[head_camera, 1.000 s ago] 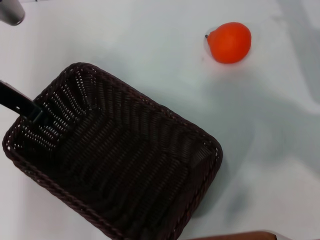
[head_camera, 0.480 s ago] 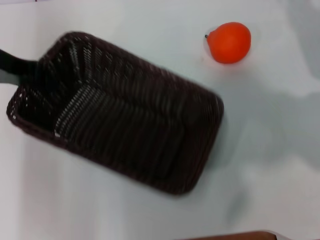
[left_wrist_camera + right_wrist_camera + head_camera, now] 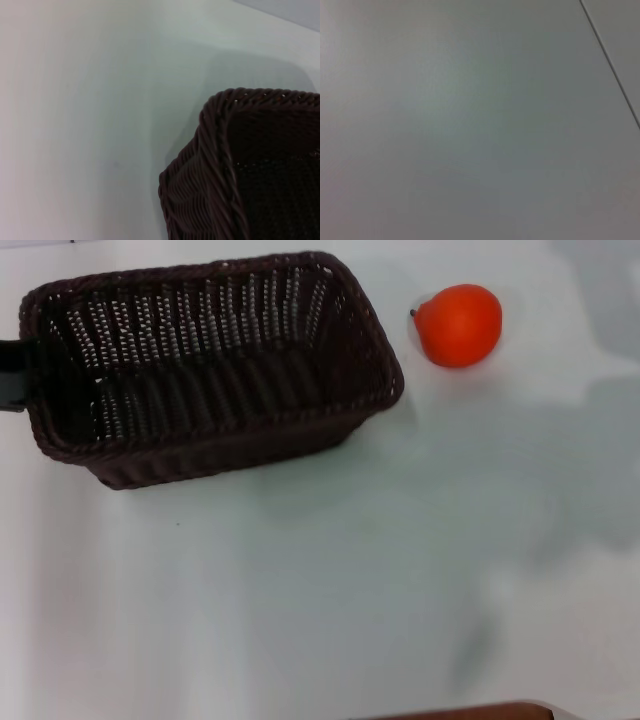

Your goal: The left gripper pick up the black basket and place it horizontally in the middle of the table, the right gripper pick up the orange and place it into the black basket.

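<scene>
We see the black wicker basket (image 3: 210, 365) at the table's (image 3: 330, 580) far left, orange (image 3: 459, 324) just beside it; basket likely light, stiff, best gripped by braided rim; left gripper (image 3: 10, 375) at its short end, closure unclear.

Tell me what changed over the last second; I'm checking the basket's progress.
The black basket swung from a diagonal lie near the front to nearly horizontal farther back, carried at its left end by the left end effector. The orange stayed put on the table.

Bright, even overhead light; soft grey shadows on the table (image 3: 330, 570); close wrist views hazy.
</scene>
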Robot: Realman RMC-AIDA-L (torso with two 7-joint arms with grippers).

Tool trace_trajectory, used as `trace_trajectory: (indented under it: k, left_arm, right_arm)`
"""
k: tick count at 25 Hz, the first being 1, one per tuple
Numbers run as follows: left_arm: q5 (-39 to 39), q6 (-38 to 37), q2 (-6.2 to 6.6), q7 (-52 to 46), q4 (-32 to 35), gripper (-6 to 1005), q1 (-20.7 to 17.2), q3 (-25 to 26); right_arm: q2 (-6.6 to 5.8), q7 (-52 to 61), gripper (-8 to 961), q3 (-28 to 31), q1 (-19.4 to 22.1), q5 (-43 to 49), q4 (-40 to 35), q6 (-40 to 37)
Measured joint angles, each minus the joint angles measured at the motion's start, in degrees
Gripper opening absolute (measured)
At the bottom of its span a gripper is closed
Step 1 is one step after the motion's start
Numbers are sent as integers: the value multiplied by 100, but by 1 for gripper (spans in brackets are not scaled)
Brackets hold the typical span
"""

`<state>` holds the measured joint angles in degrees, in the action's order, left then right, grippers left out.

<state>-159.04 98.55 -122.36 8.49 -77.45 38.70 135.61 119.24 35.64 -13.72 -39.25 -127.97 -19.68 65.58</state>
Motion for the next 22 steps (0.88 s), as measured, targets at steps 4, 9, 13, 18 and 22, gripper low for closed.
trace_trajectory:
  k: [4, 9, 13, 18, 22]
  left_arm:
    - [134, 82, 82, 322, 191, 157, 18, -206]
    - [282, 193, 256, 842, 697, 155, 151, -418]
    - [334, 180, 235, 933, 776, 154, 145, -434]
    - [440, 168, 131, 1027, 708, 152, 129, -478]
    - [492, 137, 69, 1202, 768, 171, 185, -619]
  right_arm:
    - [-2, 2, 906, 16, -14, -7, -9, 49]
    - [27, 70, 905, -11, -1, -23, -11, 116]
    - [52, 73, 905, -18, 87, -26, 42, 316]
    - [57, 178, 905, -25, 170, -18, 92, 384]
    - [55, 212, 905, -26, 229, -6, 156, 446]
